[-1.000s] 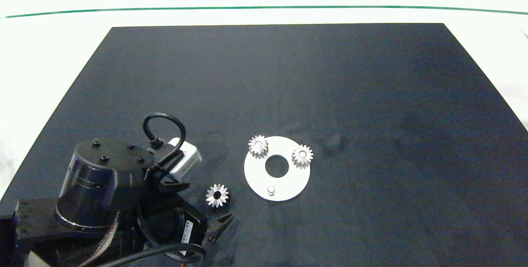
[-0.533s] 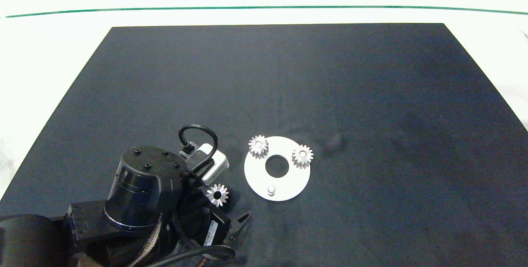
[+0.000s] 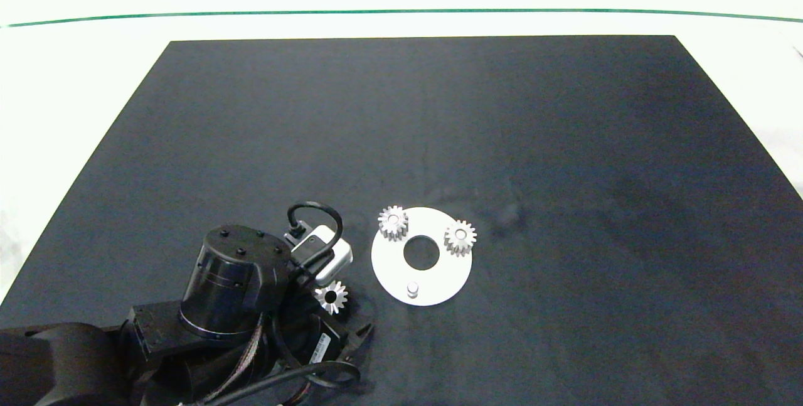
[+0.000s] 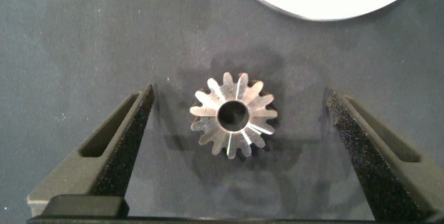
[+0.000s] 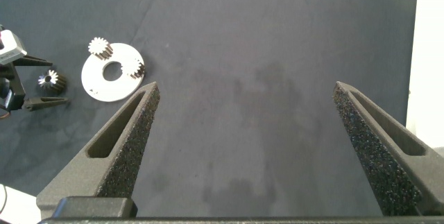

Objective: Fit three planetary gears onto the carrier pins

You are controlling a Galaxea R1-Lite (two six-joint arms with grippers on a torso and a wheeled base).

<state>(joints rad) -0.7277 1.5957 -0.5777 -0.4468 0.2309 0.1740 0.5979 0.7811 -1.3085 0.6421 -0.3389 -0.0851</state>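
Starting at the left of the bench point(image 3: 439, 117): your left claw point(image 4: 236, 113) is down low over the last loose gear point(image 3: 331, 297), which lies flat on the dark mat just beside the carrier disc point(image 3: 421, 256). In the left wrist view the fingers stand wide apart, one on each side of the gear with clear mat between each pad and the teeth, so it's gripping nothing yet. The gear sits roughly centred between them, which looks like a decent line-up.

Moving right, the disc already has two gears seated, one on the far-left pin point(image 3: 393, 223) and one on the far-right pin point(image 3: 460, 238). The near pin point(image 3: 412, 289) is bare and it's the one closest to you.

So you're on gear three, at the pick-up stage. My guess for the next move: close evenly on the teeth, lift straight up, carry it the short hop over to the bare pin, and get the bore lined up before you lower it. Its teeth shouldn't have to mesh with the seated gears, since those sit apart around the centre hole.

Your right claw point(image 5: 246, 148) is parked high off to the right, wide open and empty.
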